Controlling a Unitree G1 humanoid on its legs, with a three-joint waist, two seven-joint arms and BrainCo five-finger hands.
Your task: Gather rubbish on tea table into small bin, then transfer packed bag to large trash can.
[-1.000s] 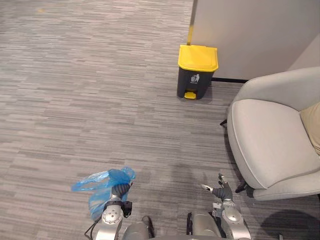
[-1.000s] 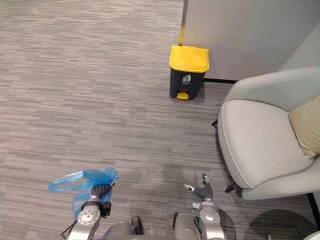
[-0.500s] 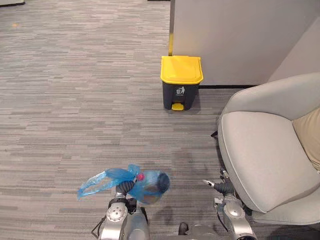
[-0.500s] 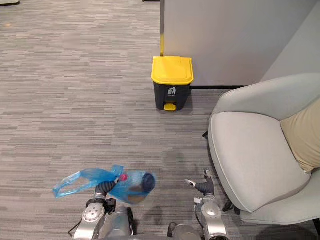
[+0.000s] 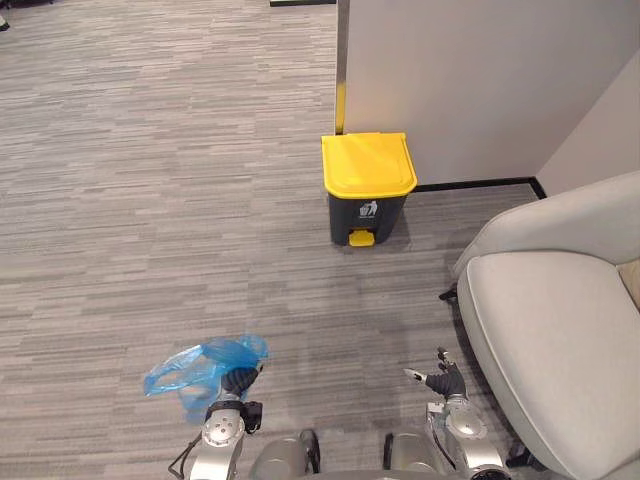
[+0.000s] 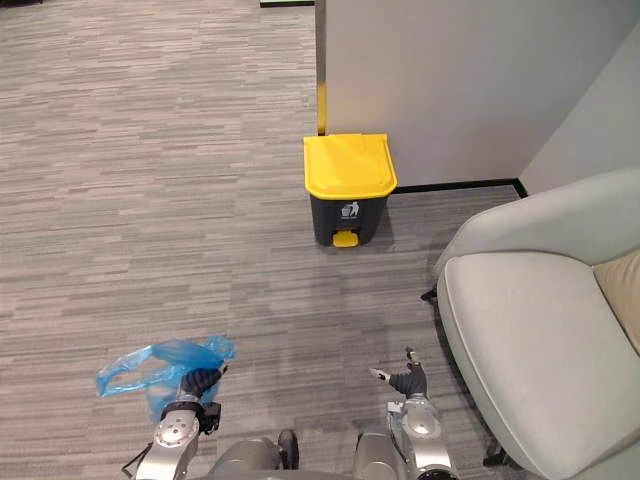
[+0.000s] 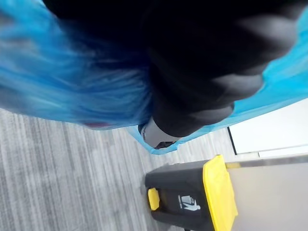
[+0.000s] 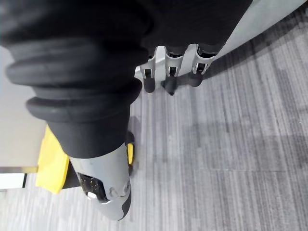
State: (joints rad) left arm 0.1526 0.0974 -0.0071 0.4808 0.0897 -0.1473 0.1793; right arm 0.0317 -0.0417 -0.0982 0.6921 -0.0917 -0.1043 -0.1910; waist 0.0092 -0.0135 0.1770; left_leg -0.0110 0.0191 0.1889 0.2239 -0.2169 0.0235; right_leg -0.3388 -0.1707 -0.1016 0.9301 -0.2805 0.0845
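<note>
A blue plastic bag (image 5: pixel 198 365) hangs bunched in my left hand (image 5: pixel 240 381), low at the left over the carpet. In the left wrist view the blue bag (image 7: pixel 72 91) wraps around the dark cover, with one finger (image 7: pixel 156 134) curled against it. The large trash can (image 5: pixel 368 187) is dark grey with a shut yellow lid and a yellow pedal. It stands on the floor ahead against the wall, well beyond both hands. My right hand (image 5: pixel 444 381) hovers low at the right, open and holding nothing; its fingers (image 8: pixel 170 73) hang relaxed.
A light grey armchair (image 5: pixel 560 340) fills the right side, close to my right hand. A pale wall (image 5: pixel 480 80) with a yellow corner strip rises behind the can. Grey striped carpet (image 5: pixel 150 200) spreads to the left and ahead.
The bag, swung out to the right half a second ago, now hangs back at the left of my hand. The camera has shifted, and the can sits lower in the picture.
</note>
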